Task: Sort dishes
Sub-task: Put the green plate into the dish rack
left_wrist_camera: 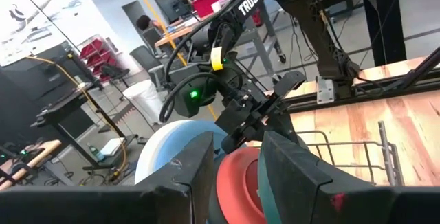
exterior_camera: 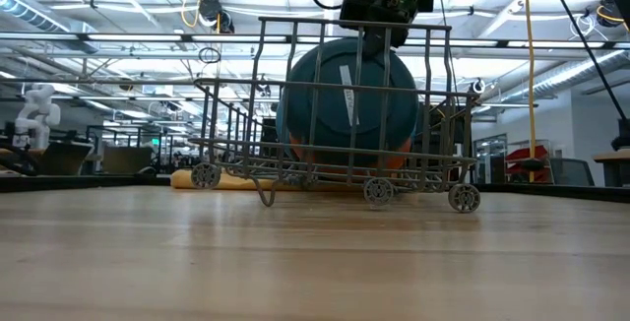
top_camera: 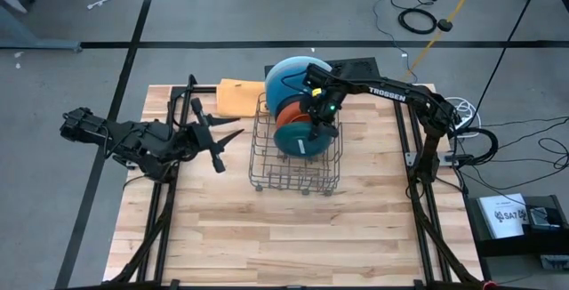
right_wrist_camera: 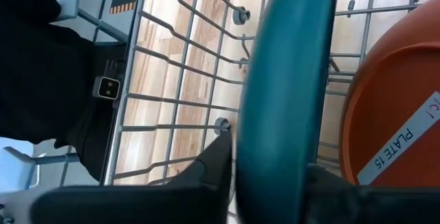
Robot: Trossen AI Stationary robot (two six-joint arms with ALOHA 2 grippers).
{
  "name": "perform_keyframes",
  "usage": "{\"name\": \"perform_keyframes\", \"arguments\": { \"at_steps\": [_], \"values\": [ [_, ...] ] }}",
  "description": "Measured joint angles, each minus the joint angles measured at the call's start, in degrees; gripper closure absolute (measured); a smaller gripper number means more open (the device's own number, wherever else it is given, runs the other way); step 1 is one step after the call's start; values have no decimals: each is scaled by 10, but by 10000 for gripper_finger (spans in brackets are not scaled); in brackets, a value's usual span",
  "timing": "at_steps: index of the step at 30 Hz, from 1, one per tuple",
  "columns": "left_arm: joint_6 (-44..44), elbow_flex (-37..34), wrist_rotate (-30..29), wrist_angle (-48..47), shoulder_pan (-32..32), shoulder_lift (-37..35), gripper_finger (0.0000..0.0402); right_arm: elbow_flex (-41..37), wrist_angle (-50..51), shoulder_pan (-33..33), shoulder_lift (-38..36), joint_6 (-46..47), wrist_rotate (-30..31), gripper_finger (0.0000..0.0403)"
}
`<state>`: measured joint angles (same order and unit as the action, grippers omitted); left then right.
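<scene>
Wooden table point(top_camera: 267, 228): rack point(top_camera: 298, 179) holds three plates; right fingers point(right_wrist_camera: 213, 165) clamp the teal plate point(right_wrist_camera: 285, 93); left fingers point(left_wrist_camera: 185, 176) parted.

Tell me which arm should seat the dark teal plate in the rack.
Right. The right gripper is already shut on the dark teal plate over the wire rack, beside the orange plate. The left gripper waits outside it.

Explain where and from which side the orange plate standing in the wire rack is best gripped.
Grip the orange plate by its top rim, coming straight down from above. It stands on edge in the wire rack, so only that rim is free; the rack's wires fence its sides. The dark teal plate stands close beside it, held by the right gripper, so the gap is narrow. The left gripper waits outside the rack.
</scene>
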<state>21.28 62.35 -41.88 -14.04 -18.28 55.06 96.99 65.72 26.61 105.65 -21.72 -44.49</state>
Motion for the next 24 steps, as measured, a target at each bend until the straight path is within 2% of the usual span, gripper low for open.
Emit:
{"name": "perform_keyframes", "arguments": {
  "at_steps": [7, 13, 17, 24],
  "values": [
    [0, 0, 1, -5, 0, 0, 272, 0, -19, -1, 0, 15, 0, 276],
    [0, 0, 1, -7, -1, 0, 272, 0, -22, -1, -2, 16, 0, 228],
    [0, 0, 3, -7, -1, 0, 272, 0, -22, -1, -16, 16, 6, 213],
    [0, 0, 22, -7, -1, 0, 272, 0, -25, -1, -62, 16, 56, 209]
  ]
}}
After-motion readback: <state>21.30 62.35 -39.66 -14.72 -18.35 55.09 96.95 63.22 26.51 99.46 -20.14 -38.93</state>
